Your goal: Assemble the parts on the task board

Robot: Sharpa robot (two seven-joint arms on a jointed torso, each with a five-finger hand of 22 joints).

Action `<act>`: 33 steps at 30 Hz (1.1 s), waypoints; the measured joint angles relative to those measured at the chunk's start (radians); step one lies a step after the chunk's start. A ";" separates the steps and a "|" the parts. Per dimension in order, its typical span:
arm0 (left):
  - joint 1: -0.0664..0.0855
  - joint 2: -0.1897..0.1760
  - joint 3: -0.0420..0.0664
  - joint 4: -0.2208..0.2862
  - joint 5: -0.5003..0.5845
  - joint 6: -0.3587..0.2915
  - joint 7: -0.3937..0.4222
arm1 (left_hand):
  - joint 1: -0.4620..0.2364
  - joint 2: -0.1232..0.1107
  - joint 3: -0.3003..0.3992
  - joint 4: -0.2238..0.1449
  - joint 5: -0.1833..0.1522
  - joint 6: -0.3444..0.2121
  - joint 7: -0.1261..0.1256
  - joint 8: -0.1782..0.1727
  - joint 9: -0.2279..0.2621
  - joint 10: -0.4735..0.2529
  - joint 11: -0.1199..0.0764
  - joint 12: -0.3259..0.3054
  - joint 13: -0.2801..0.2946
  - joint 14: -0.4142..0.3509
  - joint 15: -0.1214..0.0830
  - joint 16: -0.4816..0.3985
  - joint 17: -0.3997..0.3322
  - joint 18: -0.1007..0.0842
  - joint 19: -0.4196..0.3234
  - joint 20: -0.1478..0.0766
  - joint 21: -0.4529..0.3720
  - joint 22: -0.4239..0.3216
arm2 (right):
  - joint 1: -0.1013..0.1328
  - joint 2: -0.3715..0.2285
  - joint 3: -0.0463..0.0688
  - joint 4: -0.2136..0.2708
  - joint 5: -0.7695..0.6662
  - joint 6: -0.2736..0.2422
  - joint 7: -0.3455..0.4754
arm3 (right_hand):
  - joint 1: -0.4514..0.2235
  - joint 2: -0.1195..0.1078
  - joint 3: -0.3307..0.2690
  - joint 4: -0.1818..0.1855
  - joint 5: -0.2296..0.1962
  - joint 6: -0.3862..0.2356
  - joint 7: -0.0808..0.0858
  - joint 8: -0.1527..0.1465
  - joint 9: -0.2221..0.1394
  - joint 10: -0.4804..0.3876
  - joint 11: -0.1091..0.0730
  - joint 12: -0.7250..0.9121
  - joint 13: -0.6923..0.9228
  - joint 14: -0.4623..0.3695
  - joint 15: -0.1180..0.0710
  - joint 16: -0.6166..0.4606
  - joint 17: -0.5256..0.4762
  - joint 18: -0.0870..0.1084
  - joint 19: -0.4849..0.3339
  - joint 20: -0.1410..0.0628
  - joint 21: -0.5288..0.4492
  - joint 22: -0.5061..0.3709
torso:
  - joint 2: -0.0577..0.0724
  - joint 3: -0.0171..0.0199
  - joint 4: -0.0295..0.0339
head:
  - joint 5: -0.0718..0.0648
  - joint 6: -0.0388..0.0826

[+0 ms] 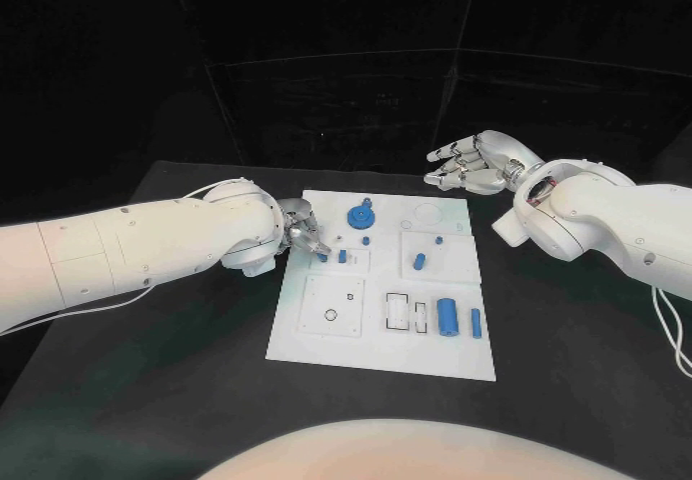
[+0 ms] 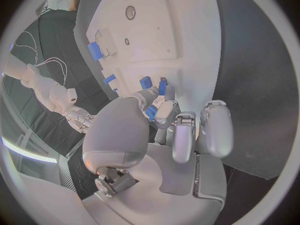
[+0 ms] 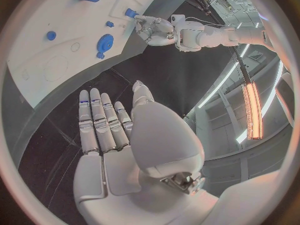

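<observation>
A: Where is everything sitting right now?

B: The white task board [image 1: 378, 345] is lying in the middle of the black surface [image 1: 159, 360]. Small blue parts are dotted over it: a round gear-like part [image 1: 361, 215] near the top centre of the head view, a cylinder [image 1: 449, 317] toward the lower right.

A: What are the hands doing?

B: The left hand [image 1: 302, 232] is reaching over the board's upper left edge, fingers curling around a small blue part [image 2: 162, 86]; I cannot tell whether it is truly gripping it. The right hand [image 1: 472, 162] is hovering past the board's upper right corner, fingers apart, holding nothing.

A: How might the parts handle?

B: They are looking like rigid, light plastic, probably smooth. Pinching across opposite sides, fingertips only, seems wisest.
</observation>
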 measured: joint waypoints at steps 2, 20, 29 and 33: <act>-0.001 0.002 0.000 0.000 -0.003 -0.002 0.000 | 0.000 0.000 0.000 0.000 0.000 0.000 0.000 0.003 0.000 0.000 0.000 0.000 0.000 0.000 0.000 0.000 0.000 0.000 0.000 0.000 0.000 0.000 | 0.000 0.001 0.000 0.000 0.000 0.003 0.000 | -0.004 -0.004 -0.003 -0.003 0.000 0.001 -0.001 0.000 0.001 0.000 0.000 -0.001 0.000 0.000 0.000 0.000 0.000 0.000 0.000 0.000 0.000 0.000 | 0.000 0.0003 0.0000 | 0.000 0.000; 0.000 0.009 0.002 -0.009 -0.016 0.019 -0.015 | 0.000 0.000 0.010 -0.004 0.002 -0.005 0.000 0.005 0.000 0.000 0.000 0.000 0.001 0.000 0.000 0.000 0.000 0.000 0.000 0.000 -0.004 0.000 | 0.000 0.004 0.000 0.001 0.001 0.011 0.002 | -0.008 -0.008 0.000 -0.011 0.000 0.001 -0.001 0.000 0.000 0.007 0.000 -0.009 0.000 -0.010 0.002 -0.006 -0.002 0.000 0.000 0.000 -0.016 -0.012 | 0.000 0.0006 0.0008 | -0.002 -0.004; 0.000 0.006 0.003 -0.006 -0.025 0.040 -0.022 | 0.000 0.000 0.013 -0.002 0.008 -0.001 -0.006 0.013 0.006 0.000 0.000 0.000 0.001 0.000 0.000 0.000 0.000 0.000 0.004 -0.004 -0.004 0.000 | 0.000 0.005 0.000 0.001 0.001 0.015 0.002 | -0.008 -0.008 0.000 -0.011 0.000 0.003 0.002 0.000 0.000 0.007 0.000 -0.009 0.000 -0.012 0.005 -0.006 -0.002 0.000 0.000 0.000 -0.016 -0.013 | -0.001 0.0002 0.0011 | -0.001 -0.007; 0.000 0.006 0.002 -0.005 -0.028 0.044 -0.022 | -0.002 -0.001 0.013 -0.002 0.008 -0.001 -0.006 0.013 0.006 0.000 0.000 0.000 0.001 0.000 0.000 0.000 0.000 0.000 0.004 -0.004 -0.004 0.000 | 0.000 0.006 0.000 0.001 0.001 0.017 0.002 | -0.008 -0.008 0.000 -0.011 0.000 0.004 0.003 0.000 0.000 0.007 0.000 -0.009 0.000 -0.013 0.006 -0.006 -0.002 0.000 0.000 0.000 -0.016 -0.013 | -0.001 0.0002 0.0011 | 0.001 -0.007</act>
